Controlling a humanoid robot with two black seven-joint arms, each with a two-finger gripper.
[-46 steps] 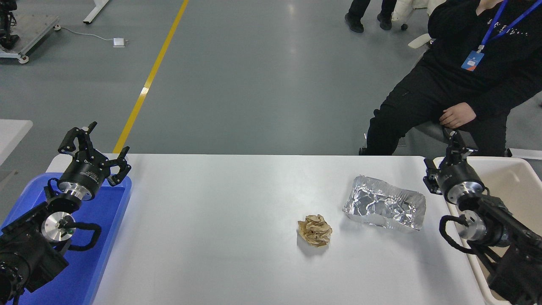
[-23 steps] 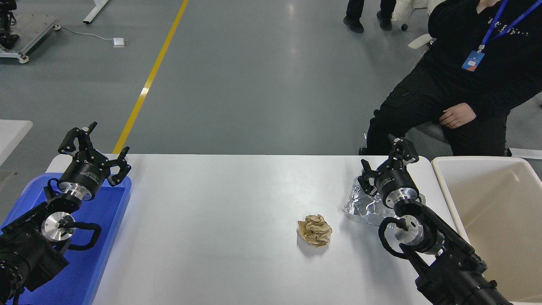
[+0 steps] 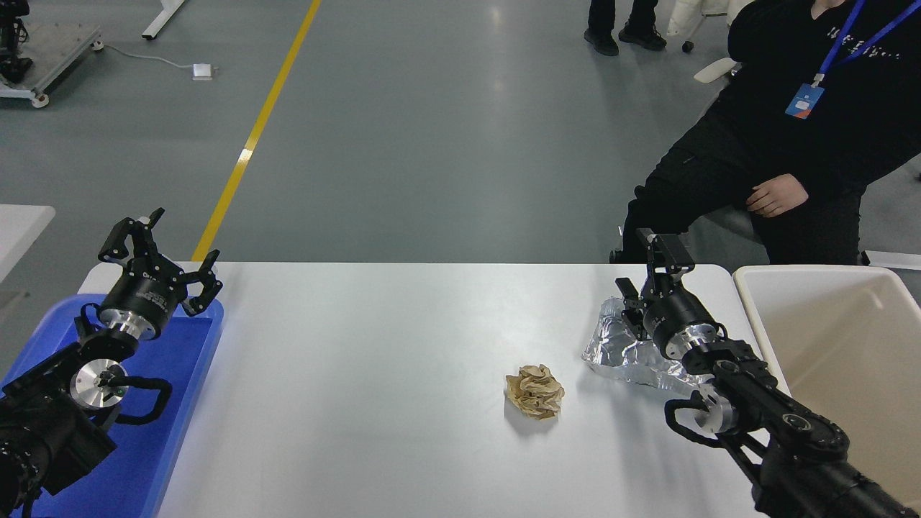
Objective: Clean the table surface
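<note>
The large, smooth white table surface [image 3: 374,374] fills the lower middle of the head view, between two containers: one blue plastic tray [image 3: 173,403] at its left end and one beige rectangular bin [image 3: 842,345] at its right end. Two pieces of rubbish lie on the tabletop: one crumpled ball of brown paper [image 3: 534,391] right of centre, and one crushed silver foil container [image 3: 626,352] further right, near the bin.

The left gripper [image 3: 162,252] sits parked above the far corner of the blue tray, its black fingers spread apart and holding nothing. The right arm reaches in from the lower right corner and slants up and to the left across the table's right end, its wrist over the foil container. The right gripper [image 3: 658,270] points toward the far edge of the table, above the container's far side; its fingers also stand apart with nothing between them.

One seated person in black clothing [image 3: 784,137] is at the far right, one hand [image 3: 776,196] resting on a thigh.
</note>
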